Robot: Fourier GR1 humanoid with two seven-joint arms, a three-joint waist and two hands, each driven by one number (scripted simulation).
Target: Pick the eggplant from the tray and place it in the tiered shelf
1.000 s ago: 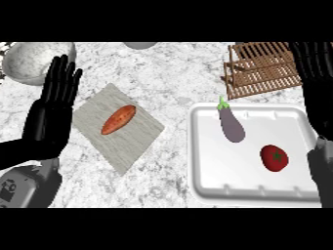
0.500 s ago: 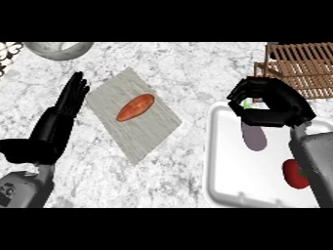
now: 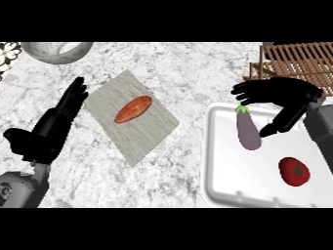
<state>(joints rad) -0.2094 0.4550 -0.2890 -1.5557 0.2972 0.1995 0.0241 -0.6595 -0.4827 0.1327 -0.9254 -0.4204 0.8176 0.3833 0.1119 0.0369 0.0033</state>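
Observation:
The purple eggplant [image 3: 248, 130] lies in the white tray [image 3: 214, 161], stem end toward the far rim. My right hand [image 3: 280, 96] arches over that stem end. Its fingers curve down at the stem on the left, and its thumb [image 3: 276, 124] points down just right of the eggplant's body. The fingers are spread and not closed on it. The wooden tiered shelf [image 3: 306, 68] stands just behind the hand, at the far right. My left hand [image 3: 50, 129] rests open at the left, fingers up.
A red tomato [image 3: 294, 171] sits in the tray nearer to me. An orange sweet potato [image 3: 133, 109] lies on a grey mat [image 3: 143, 134] at centre left. A grey bowl [image 3: 57, 50] stands at the far left.
My right hand has come down from the right edge to the eggplant, first curled over it, now spread so it shows. The left hand has drawn back from the bowl.

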